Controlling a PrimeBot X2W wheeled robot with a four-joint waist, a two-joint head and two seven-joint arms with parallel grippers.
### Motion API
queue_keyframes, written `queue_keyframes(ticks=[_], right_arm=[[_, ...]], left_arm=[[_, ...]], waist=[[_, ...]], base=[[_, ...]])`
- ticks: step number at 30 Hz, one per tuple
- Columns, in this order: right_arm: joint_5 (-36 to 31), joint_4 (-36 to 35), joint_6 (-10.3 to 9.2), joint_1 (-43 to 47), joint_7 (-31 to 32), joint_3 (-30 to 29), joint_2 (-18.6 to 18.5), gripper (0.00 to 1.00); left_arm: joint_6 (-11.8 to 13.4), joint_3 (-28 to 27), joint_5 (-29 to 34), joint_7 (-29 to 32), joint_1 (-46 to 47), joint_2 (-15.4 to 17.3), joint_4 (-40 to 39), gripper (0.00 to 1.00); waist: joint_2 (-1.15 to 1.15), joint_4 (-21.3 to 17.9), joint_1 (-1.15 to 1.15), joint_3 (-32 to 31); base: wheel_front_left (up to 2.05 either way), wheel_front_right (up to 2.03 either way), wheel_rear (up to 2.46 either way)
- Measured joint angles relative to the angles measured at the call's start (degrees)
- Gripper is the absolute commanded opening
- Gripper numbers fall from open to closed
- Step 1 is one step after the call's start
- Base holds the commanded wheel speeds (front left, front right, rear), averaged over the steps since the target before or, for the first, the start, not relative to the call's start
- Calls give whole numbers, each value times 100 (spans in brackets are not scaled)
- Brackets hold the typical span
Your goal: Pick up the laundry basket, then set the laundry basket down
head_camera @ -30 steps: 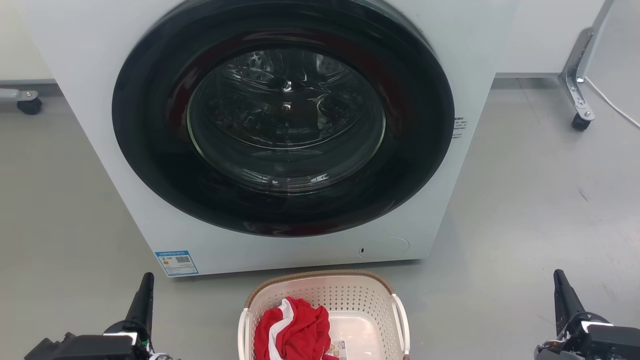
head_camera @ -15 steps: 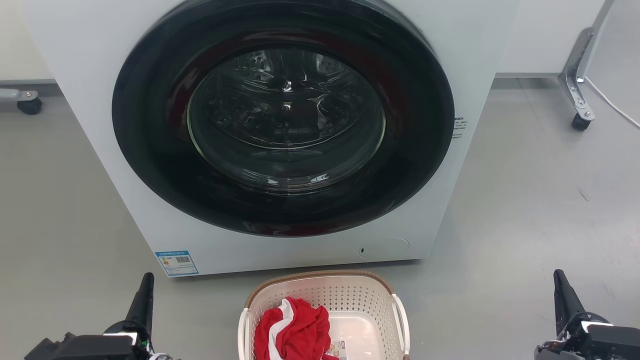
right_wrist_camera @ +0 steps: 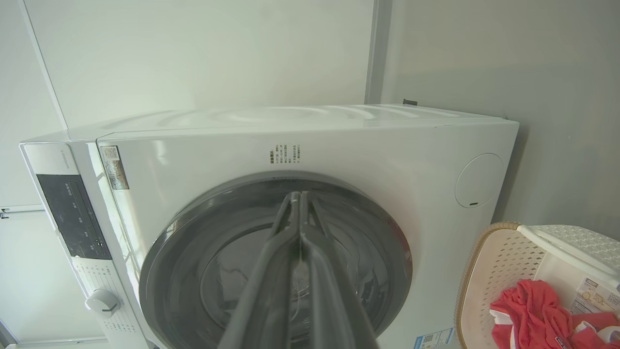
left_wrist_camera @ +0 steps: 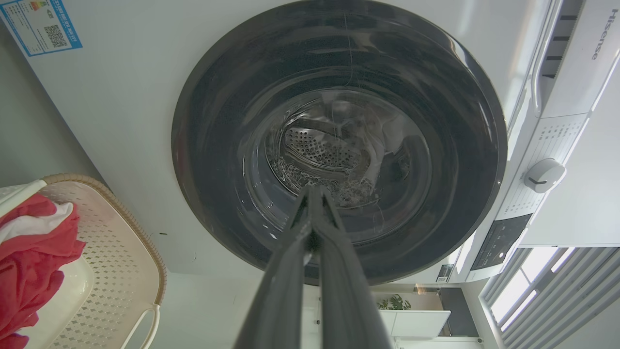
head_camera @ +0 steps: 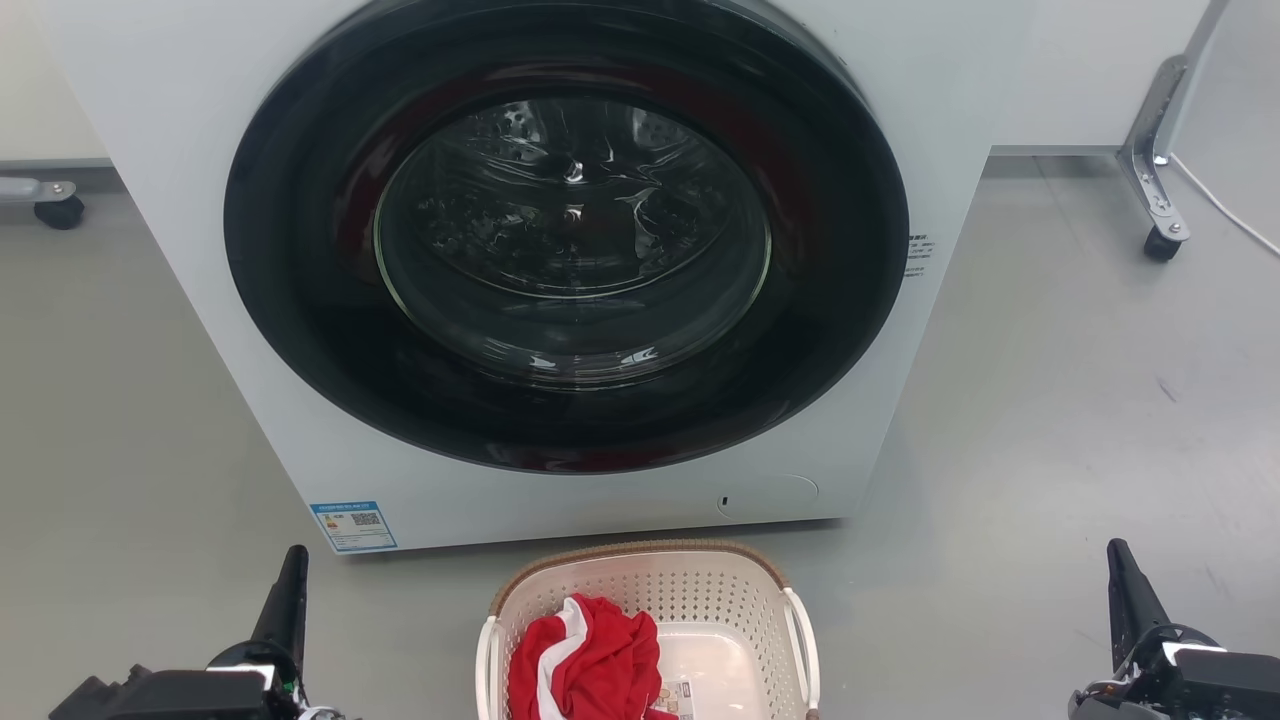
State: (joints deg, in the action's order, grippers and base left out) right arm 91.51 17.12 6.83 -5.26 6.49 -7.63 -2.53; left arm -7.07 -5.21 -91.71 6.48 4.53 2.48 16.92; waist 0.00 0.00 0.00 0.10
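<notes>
washing machine (head_camera: 560, 270) standing large ahead on the grey floor (head_camera: 1050, 400), round dark door shut.

laundry basket (head_camera: 650, 575) resting on the floor just in front of the machine's lower front edge, midway between the two end effectors and apart from both. long axis hard to judge, near part cut off by the bottom of the head view; side handles facing outward, one toward each arm. lies inward from each end effector, to the right of the left one and to the left of the right one, roughly level with them. neither arm clearly nearer; left perhaps slightly. likely a two-arm lift, each reaching inward to its own handle.

cream-white perforated walls, brown woven-look rim, white handles; red and white cloth (head_camera: 585, 665) bundled in its left half, label sticker (head_camera: 677, 695) on the bottom.

left end effector (left_wrist_camera: 312, 194) with fingers pressed together, gripping nothing, pointing at the door. right end effector (right_wrist_camera: 296, 198) likewise closed and empty.
</notes>
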Motion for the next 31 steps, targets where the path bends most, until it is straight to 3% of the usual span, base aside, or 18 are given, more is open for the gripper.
queue_keyframes(ticks=[31], right_arm=[[9, -1, 0, 0, 0, 0, 0, 0]], left_arm=[[0, 0, 0, 0, 0, 0, 1, 0]], waist=[[0, 0, 0, 0]], base=[[0, 0, 0]])
